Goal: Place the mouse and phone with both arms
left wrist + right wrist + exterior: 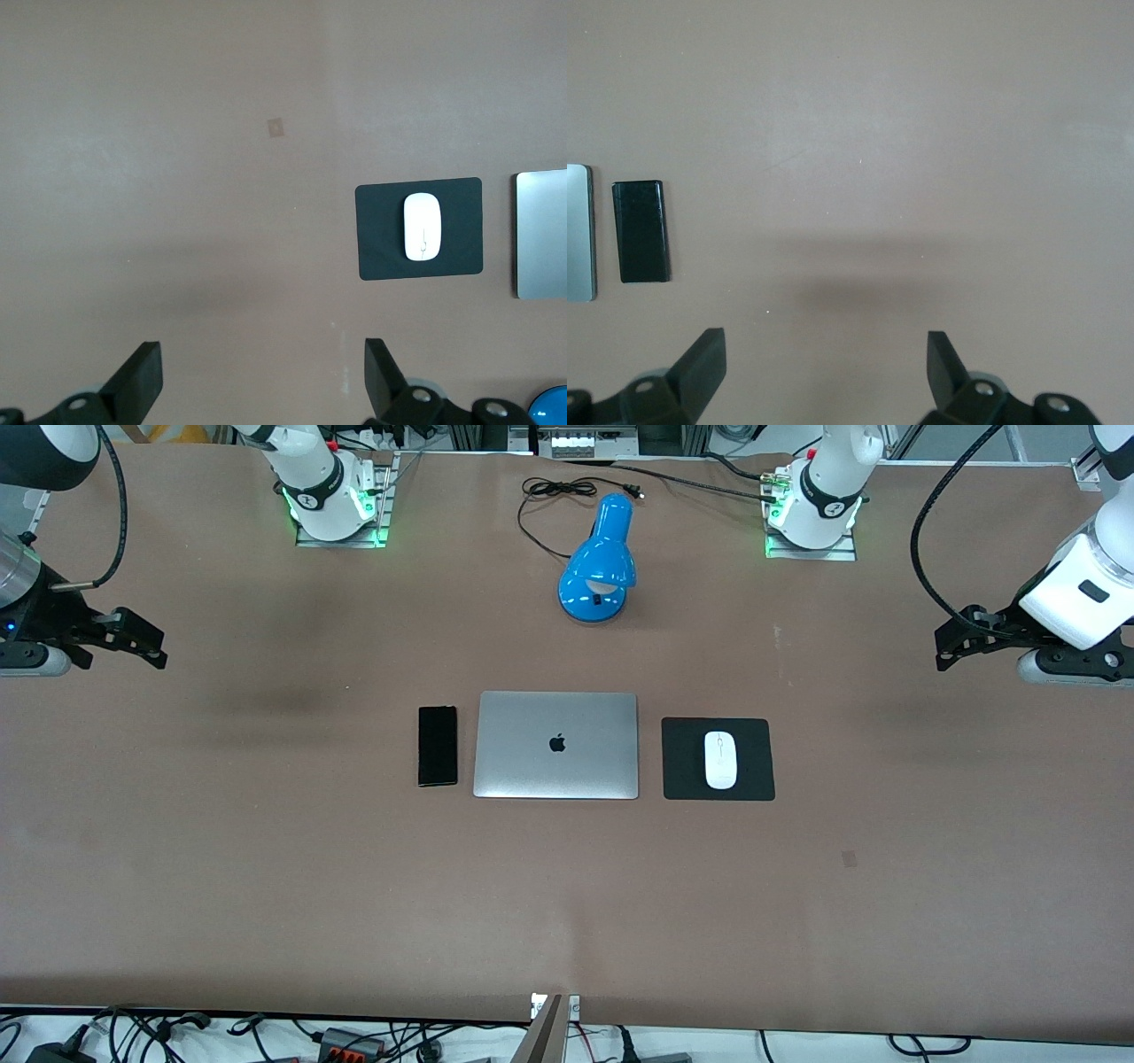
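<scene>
Slim black rectangular phone (438, 746), closed silver laptop (556, 745) and small white oval mouse (720, 760) on its square black pad (682, 779) line the brown counter (266, 868). Right hand (146, 642) and left hand (952, 645) hover wide open, empty, at opposite counter ends.

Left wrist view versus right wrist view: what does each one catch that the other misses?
Only the left wrist view shows the mouse lying on the black mouse pad, plus an edge of the blue lamp and the left end effector, open. Only the right wrist view shows the phone flat on the table and the right end effector, open. Both catch an edge of the silver laptop and the bare brown table.
</scene>
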Robot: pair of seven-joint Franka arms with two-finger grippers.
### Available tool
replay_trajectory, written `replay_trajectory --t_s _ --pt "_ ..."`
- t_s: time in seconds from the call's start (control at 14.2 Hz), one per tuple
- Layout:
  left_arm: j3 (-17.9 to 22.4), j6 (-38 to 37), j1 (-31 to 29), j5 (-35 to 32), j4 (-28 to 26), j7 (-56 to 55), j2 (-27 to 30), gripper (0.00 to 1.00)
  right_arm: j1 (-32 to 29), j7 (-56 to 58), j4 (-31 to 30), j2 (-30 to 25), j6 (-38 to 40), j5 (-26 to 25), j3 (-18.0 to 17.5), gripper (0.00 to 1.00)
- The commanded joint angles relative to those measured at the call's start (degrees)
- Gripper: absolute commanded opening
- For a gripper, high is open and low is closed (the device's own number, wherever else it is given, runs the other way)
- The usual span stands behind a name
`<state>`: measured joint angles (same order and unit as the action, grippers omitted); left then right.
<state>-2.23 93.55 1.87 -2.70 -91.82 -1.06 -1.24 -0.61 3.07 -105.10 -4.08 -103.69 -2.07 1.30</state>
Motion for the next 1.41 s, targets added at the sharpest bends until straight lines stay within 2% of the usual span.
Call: replay_trajectory --t_s 0.0,0.49,0.71,0.85,1.34 --pt "0.03 0.41 -0.99 -1.07 -0.82 0.10 0.53 1.00 -0.71 1.23 0.50 -1.29 1.11 -0.56 -0.33 1.00" --pt "-0.14 0.59 -0.99 -0.99 -0.73 0.89 0.44 1.00 -0.71 2.64 1.30 -1.29 1.82 0.14 -0.15 1.00" --pt "-0.23 0.41 -0.90 -0.99 -0.73 0.89 0.36 1.00 -1.32 -0.43 1.39 -1.37 1.74 0.05 -0.77 1.00" --pt "-0.50 0.41 -0.90 -0.99 -0.64 0.80 0.36 1.00 -2.72 0.35 1.30 -1.37 1.91 0.05 -2.43 1.00" --pt "-0.50 0.32 -0.90 -0.99 -0.64 0.80 0.36 1.00 -2.82 -0.52 1.21 -1.46 3.84 0.49 -2.53 1.00"
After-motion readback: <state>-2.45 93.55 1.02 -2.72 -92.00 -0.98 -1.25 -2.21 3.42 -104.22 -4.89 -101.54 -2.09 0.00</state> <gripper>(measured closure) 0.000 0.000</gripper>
